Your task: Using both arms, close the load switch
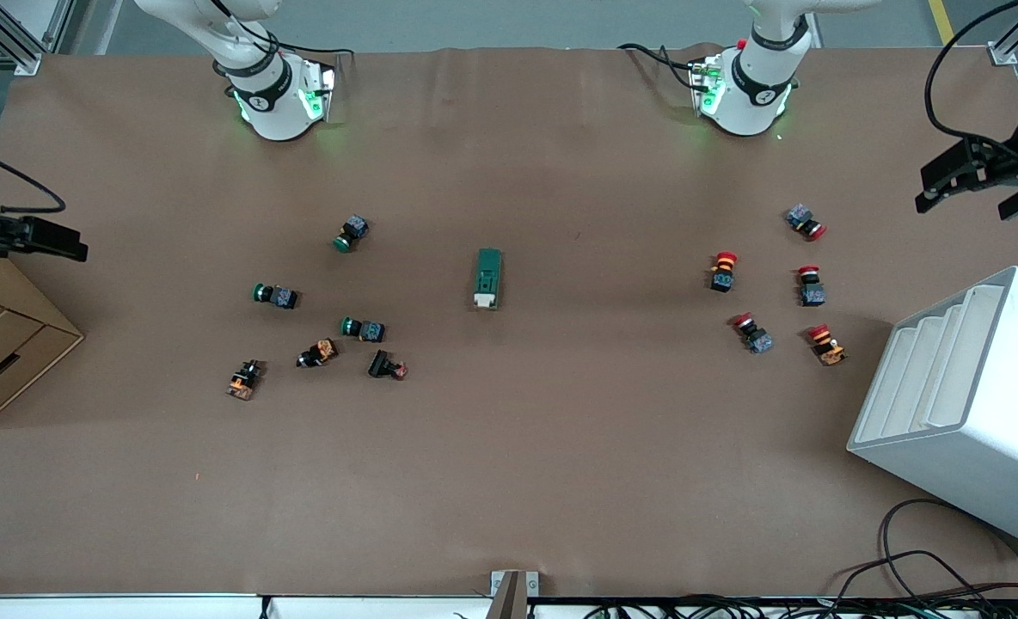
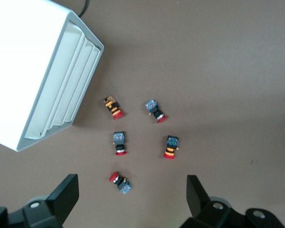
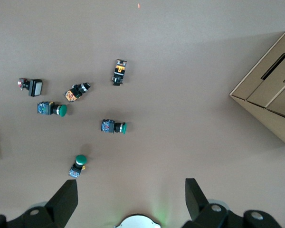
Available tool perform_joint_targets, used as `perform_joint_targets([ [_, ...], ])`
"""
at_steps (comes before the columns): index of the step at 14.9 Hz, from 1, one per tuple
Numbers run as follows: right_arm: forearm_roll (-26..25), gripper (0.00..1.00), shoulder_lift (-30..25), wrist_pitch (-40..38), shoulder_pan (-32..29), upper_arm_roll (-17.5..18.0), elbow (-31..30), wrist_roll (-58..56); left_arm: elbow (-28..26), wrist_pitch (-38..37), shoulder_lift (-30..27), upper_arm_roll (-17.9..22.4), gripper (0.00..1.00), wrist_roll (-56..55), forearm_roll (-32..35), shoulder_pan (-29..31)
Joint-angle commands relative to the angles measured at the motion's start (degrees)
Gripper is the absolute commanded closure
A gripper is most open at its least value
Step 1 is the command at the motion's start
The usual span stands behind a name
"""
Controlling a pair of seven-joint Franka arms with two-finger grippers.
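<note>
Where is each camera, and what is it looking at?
Front view: high up, facing both arm bases; load switch mid-table, left gripper and right gripper open at the table's ends.
Left wrist view: looks down past its open fingers at red buttons and white box.
Right wrist view: looks down past its fingers at green buttons.
Shared: front view shows both button groups too.

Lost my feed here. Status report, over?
Left gripper and right gripper open, high at opposite table ends. Load switch mid-table, untouched. Nothing close around it.
</note>
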Motion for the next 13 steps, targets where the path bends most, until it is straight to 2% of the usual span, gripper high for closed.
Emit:
perform_joint_targets([
  [1, 0.9, 0.00, -2.9, 0.2, -1.7, 0.2, -3.1, -2.2, -2.9, -0.1, -2.5, -0.2, 0.00, -0.5, -0.8, -0.5],
  [3, 0.9, 0.00, -4.3, 0.0, -1.8, 0.4, -4.2, -2.2, -3.1, -0.2, -2.7, -1.1, 0.00, -1.7, -0.5, -0.2],
  [6, 0.9, 0.00, -10.6, 2.2, -1.7, 0.6, -11.5, -2.2, -5.0, 0.3, -4.1, -3.2, 0.00, -4.3, -0.1, 0.0],
  [13, 0.9, 0.00, -15.5, 2.1, -1.1, 0.2, -14.7, -2.5, -4.8, 0.3, -4.6, -3.9, 0.00, -4.5, -0.1, 0.0],
])
